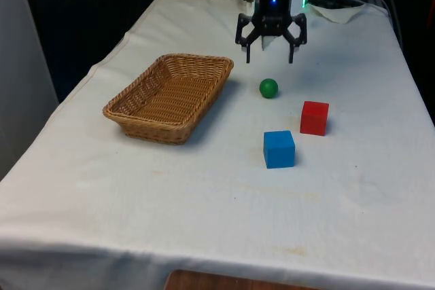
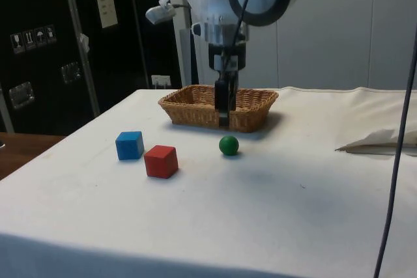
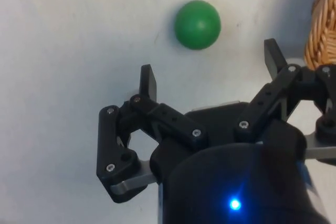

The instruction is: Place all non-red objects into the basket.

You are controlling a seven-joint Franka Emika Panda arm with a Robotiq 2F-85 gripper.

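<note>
My claw point(image 1: 270, 54), released with fingers spread wide, hangs above the surface point(image 1: 353, 188) at 12 o'clock from the ball point(image 1: 268, 87) in the front view. One basket point(image 1: 170, 97) sits at the ball's 9 o'clock, apart from it. One blue cube point(image 1: 279, 149) and one red cube point(image 1: 314, 117) lie toward 5 o'clock. Bare cloth rings the ball; nothing blocks it.

White cloth point(image 1: 204, 202) on table; crumpled paper point(image 2: 384, 140) near edge.
</note>
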